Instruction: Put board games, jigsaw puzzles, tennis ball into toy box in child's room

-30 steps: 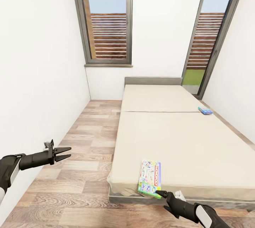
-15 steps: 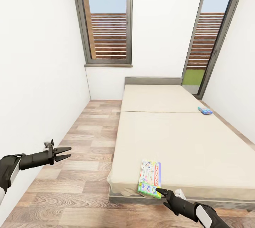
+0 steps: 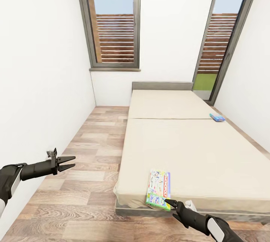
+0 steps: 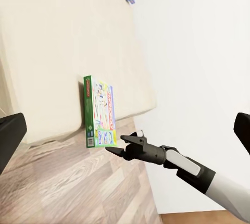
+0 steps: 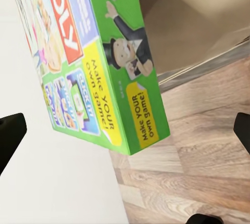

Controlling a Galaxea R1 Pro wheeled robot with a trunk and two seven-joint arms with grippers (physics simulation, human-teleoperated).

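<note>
Reaching low at the bottom of the head view, the right pincer [image 3: 168, 203] sits just at the near corner of the Monopoly box [image 3: 159, 189], jaws spread and holding nothing. That flat, glossy cardboard box overhangs the bed [image 3: 195, 152] edge; a nudge could tip it onto the wood-grain floor [image 3: 90, 152]. A second small blue game [image 3: 217, 117] lies right of centre. The left pincer [image 3: 65, 162], lower left, is open and empty.

The beige bed [image 3: 195, 148] carries a Monopoly box [image 3: 159, 190] overhanging its near edge and a small blue box [image 3: 217, 117].
</note>
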